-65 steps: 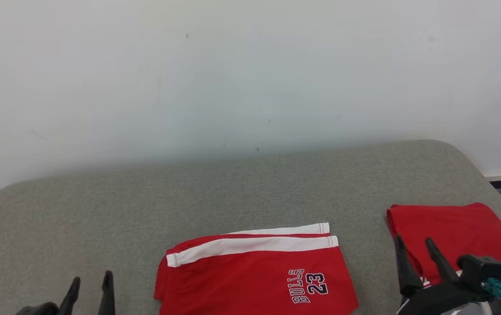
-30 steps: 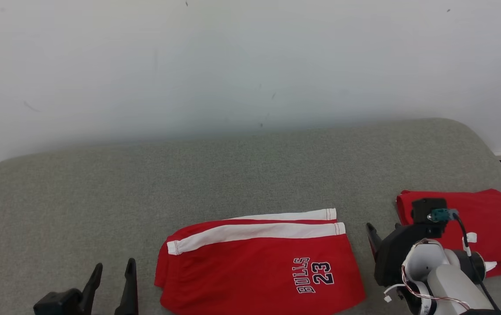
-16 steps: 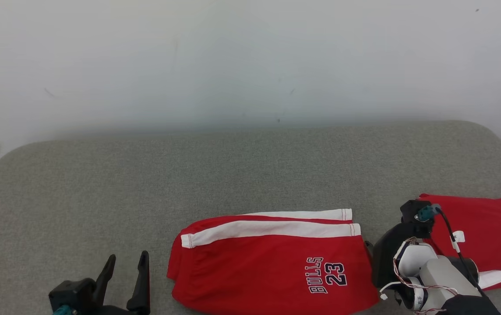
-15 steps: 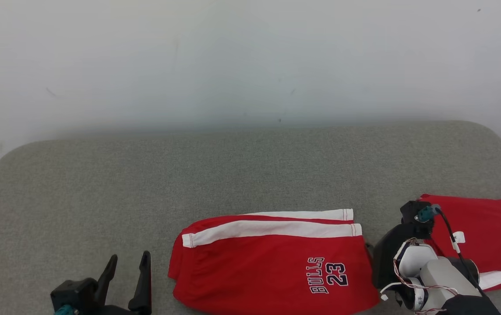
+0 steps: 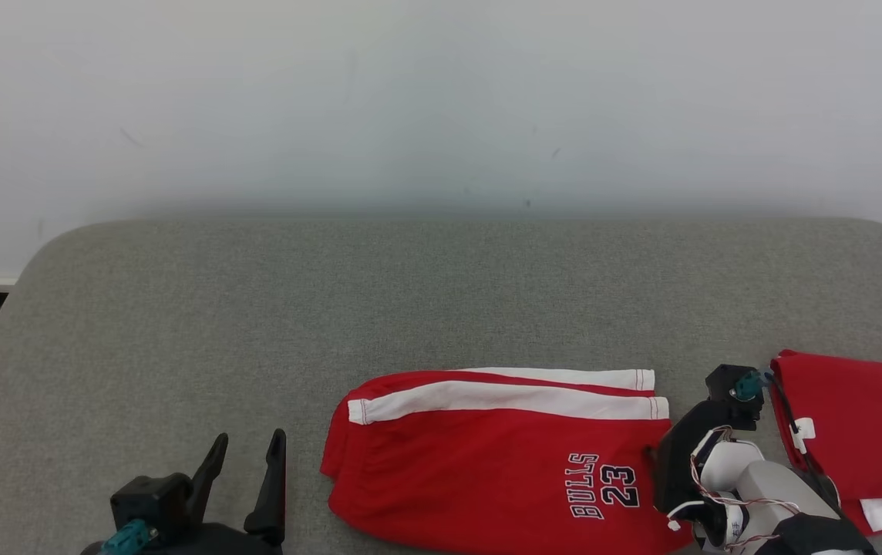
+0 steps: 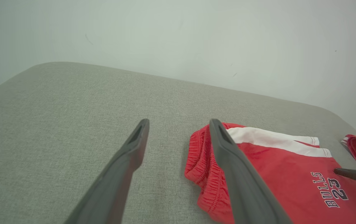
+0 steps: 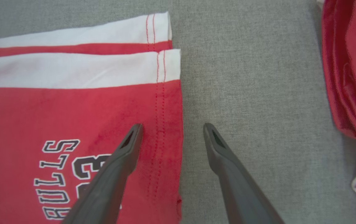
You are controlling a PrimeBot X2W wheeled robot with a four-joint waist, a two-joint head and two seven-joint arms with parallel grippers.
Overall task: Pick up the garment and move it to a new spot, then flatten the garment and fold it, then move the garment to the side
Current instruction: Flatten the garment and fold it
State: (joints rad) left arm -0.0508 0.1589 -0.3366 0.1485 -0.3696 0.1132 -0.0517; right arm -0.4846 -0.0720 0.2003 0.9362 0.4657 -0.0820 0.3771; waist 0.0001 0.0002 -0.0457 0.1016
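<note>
Shorts (image 5: 503, 455) lie folded flat at the table's (image 5: 179, 324) front edge, right of centre; left gripper (image 5: 250, 439) spread wide near the waistband (image 6: 201, 161), right gripper (image 7: 172, 126) spread astride the leg hem (image 7: 168, 102), both empty; fabric looks light and limp, so I'd pinch all layers at hem and waistband.

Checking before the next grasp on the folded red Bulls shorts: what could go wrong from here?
1. The right tool straddles the hem of the folded red shorts with white stripes; closing may catch only the top layer and open the fold.
2. The second folded red garment lies close on the right; a sideways move could snag it.
</note>
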